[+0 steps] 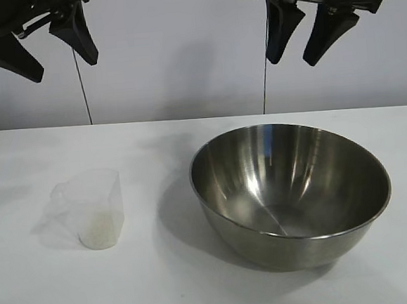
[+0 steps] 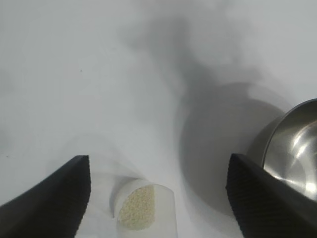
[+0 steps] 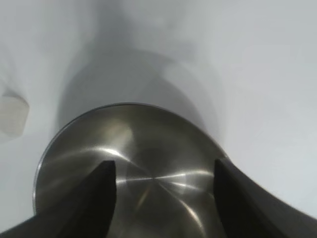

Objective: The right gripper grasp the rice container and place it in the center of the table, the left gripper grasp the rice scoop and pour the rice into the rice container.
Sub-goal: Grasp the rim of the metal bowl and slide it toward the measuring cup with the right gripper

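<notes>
Steel bowl [image 1: 291, 191] sat empty on the worktop [image 1: 151, 290], right claw [image 1: 310, 34] spread directly above to grab it; left claw [image 1: 36, 45] (also spread) hung over the cup [image 1: 92, 210] of rice [image 1: 102, 230].

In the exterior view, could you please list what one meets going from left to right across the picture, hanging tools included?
Left tool → rice scoop holding the rice → rice container, with the right tool hanging above it; all stand on or over the table.
</notes>
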Controlling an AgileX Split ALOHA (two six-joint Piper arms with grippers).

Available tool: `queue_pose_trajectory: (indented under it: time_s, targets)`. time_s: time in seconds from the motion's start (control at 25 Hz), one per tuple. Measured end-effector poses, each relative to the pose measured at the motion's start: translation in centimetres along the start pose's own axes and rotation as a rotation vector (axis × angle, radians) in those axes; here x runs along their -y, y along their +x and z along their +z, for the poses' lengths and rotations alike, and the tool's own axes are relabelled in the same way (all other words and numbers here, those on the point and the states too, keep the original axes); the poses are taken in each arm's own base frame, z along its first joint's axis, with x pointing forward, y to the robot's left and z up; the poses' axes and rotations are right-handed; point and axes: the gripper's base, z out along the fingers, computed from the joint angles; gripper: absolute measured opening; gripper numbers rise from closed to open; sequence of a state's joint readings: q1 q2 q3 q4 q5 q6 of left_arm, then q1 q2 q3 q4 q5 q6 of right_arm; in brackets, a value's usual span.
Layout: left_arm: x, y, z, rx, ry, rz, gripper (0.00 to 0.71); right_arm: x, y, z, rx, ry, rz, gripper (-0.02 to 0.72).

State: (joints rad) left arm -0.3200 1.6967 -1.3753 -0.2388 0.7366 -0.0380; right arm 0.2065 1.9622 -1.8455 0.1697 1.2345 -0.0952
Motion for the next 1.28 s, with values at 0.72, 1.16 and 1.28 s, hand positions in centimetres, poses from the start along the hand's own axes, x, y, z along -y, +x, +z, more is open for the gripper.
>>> queue_pose_trajectory:
  time_s: [0.72,1.16,1.28]
  targets:
    - [0.0,0.0,0.0,0.001,0.000,0.000,0.552,4.9,8.1,8.0,-0.340,-0.005,0.137,0.475]
    - [0.0,0.0,0.0,0.001,0.000,0.000,0.552,4.8,10.5,11.8,-0.226,-0.038,0.187,0.150]
    - [0.0,0.0,0.0,0.001,0.000,0.000,0.552,4.6,10.4,11.8,-0.210,-0.056,0.180,0.038]
